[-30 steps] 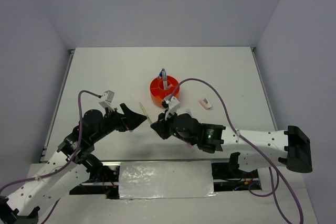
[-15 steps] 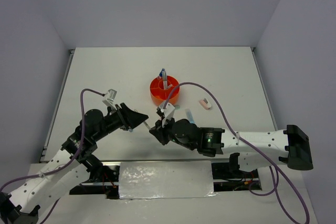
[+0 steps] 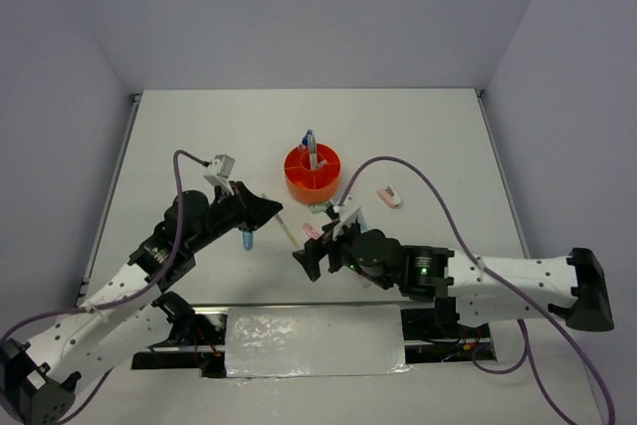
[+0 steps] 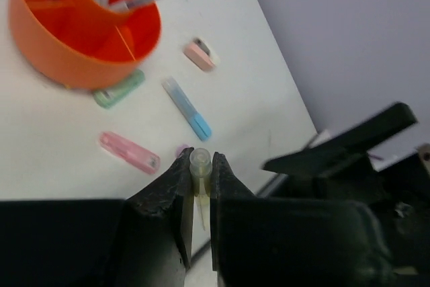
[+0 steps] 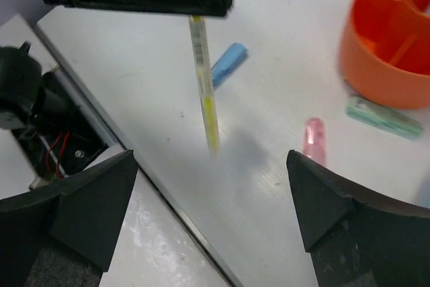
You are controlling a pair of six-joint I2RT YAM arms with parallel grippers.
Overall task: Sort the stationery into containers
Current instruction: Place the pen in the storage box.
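One yellow pen [image 4: 199,161], end-on in left gripper [image 4: 199,171]

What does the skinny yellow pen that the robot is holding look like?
The yellow pen is thin and straight, plastic by its look: clear near the top with small dark print, solid yellow toward the tip. The left gripper is shut on its upper end, a finger on each side. It hangs tip-down, slightly tilted, well clear of the white table.
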